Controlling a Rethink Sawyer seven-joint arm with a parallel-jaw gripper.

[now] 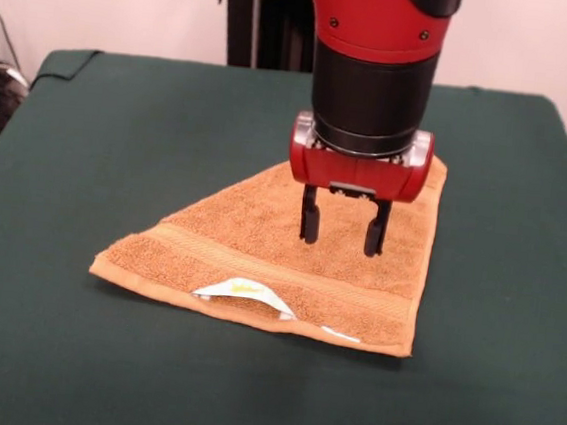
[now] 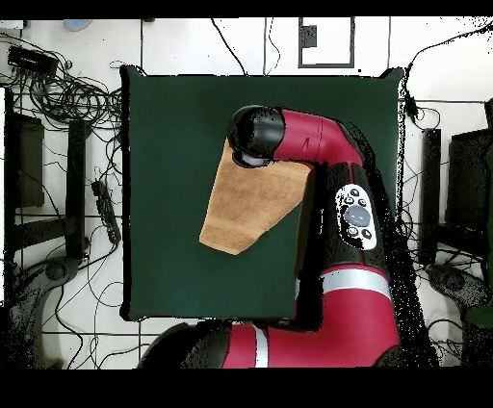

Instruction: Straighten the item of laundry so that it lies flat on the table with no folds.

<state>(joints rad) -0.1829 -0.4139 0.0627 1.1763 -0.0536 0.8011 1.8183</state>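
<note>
Towel (image 1: 289,263) edge nearest, 1 white label (image 1: 241,291) poking out at its hem; 1 towel, folded to an angled shape, mid table (image 1: 69,353). 1 gripper (image 1: 343,233) over it, fingers (image 1: 310,221) apart, tips well above the cloth. Arm (image 2: 318,144) hides part overhead.

Dark green cloth-covered table (image 1: 69,353), folded orange-tan towel (image 1: 250,249) with white label (image 1: 241,291) directly on it.

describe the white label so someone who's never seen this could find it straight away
Start at the dark green table, then find the orange-tan towel under the gripper. Along the towel's near hem sits the white label, the larger white patch on the cloth.
</note>
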